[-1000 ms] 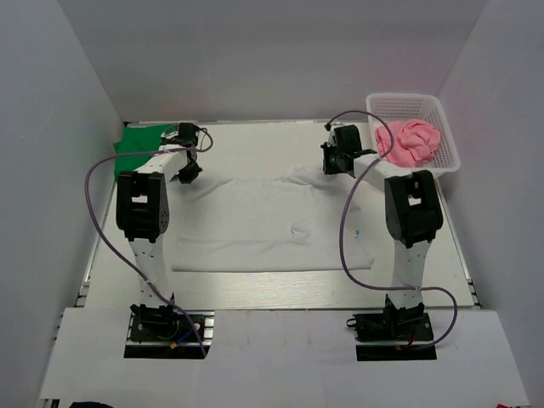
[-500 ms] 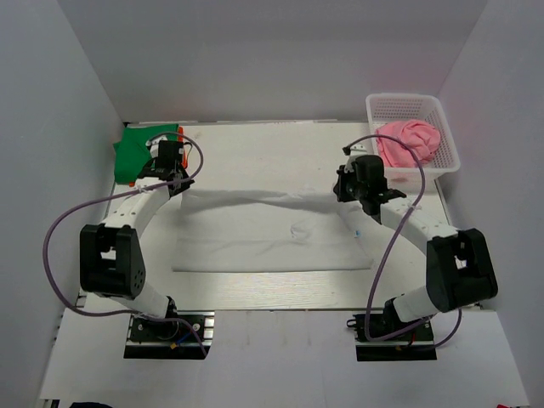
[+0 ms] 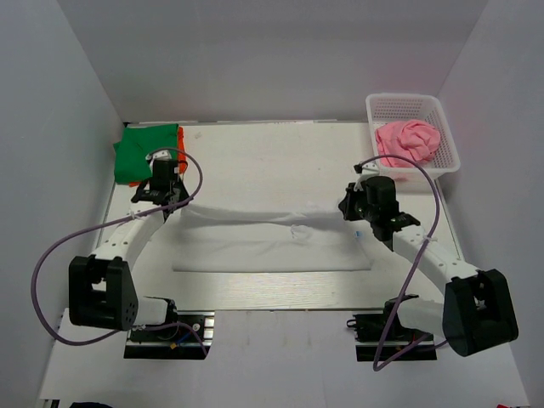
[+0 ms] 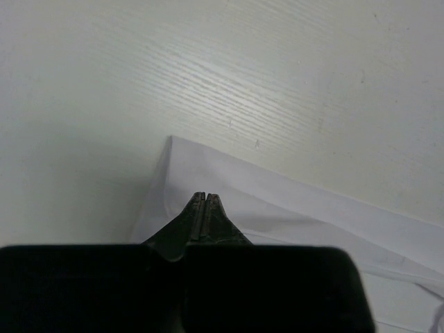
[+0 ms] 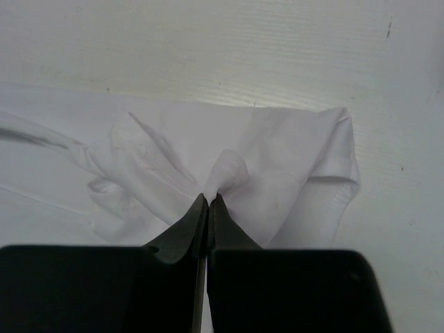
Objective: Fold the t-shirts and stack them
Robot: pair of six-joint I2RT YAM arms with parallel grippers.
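my left claw is pinched fully closed, its two fingers pressed flat together. the white t-shirt spreads out from under its tips. a folded corner lies just ahead and to the left of them, and more cloth trails off to the claw's right. from the wrist view i cannot see cloth between the fingers themselves. from above, though, the shirt's far edge rises to this claw, so i read it as gripped.

my right claw is closed just as tight, and here the grip is plain. a small bunched tuft of the white shirt stands up right at the fingertips. wrinkles fan away ahead and to both sides, and a hemmed sleeve edge lies off to the claw's right.

between the two claws the shirt's far edge forms a raised ridge. the rest lies flat on the table on the near side of both claws.

a green t-shirt, with an orange t-shirt showing at its edge, sits just beyond the left claw. beyond the right claw and to its right, a pink t-shirt lies crumpled in the white mesh basket.
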